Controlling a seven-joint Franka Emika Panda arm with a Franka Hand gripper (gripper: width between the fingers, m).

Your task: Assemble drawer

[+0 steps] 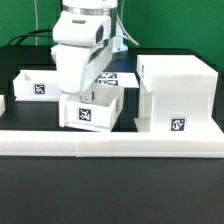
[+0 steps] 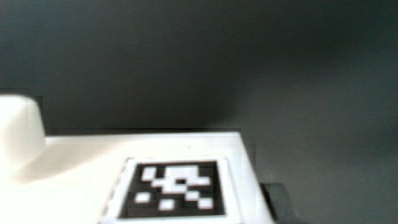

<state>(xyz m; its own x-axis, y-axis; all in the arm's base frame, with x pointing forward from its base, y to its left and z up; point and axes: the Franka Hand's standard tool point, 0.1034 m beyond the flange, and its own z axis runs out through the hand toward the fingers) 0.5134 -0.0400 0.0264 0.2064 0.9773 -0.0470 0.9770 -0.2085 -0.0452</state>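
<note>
White plastic tray (image 1: 88, 112) sits at lower centre of the exterior frame, directly beneath the gripper (image 1: 90, 96), its long side running left to right. The tall casing (image 1: 175, 92) stands just right of it. Whether the gripper is spread or pinching cannot be told.
</note>
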